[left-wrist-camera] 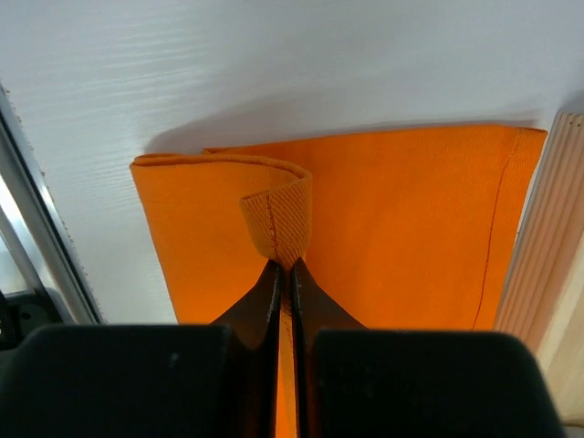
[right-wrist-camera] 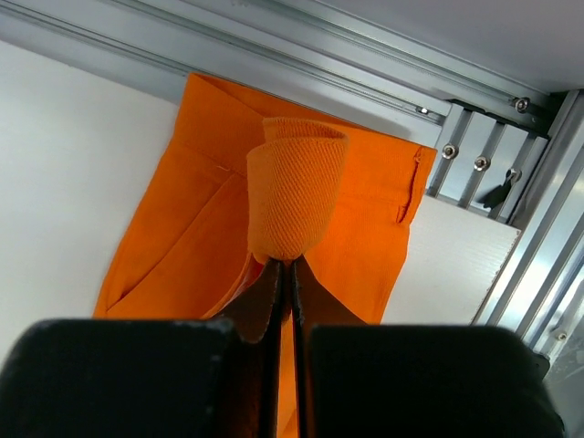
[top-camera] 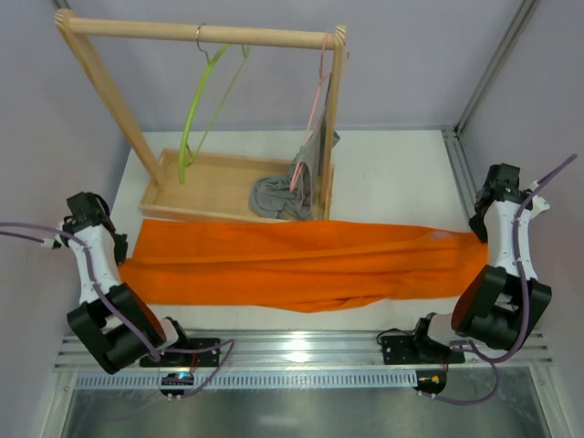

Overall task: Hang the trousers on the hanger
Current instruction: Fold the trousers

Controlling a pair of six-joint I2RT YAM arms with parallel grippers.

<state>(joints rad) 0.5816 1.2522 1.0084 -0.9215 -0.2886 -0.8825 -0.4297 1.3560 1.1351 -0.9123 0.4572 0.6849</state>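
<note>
The trousers (top-camera: 301,265), spread across the centre of the bench (top-camera: 392,173), are pinched at either end by the left hand (left-wrist-camera: 285,274) and right hand (right-wrist-camera: 285,269), each on a small fold liable to slip when lifted (wrist views only); the hanger (top-camera: 196,119), upper left, is seen only from above.

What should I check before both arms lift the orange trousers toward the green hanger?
1. Left end effector shut on a fold of the orange trousers: ok.
2. Right end effector shut on a fold at the other end: ok.
3. Trousers stretched out on the table between the arms: ok.
4. Lime-green hanger hooked on the wooden rack, bare: ok.
5. Pink hanger with grey garment hangs apart from it: ok.
6. Both grips hold every cloth layer: cannot tell.
</note>
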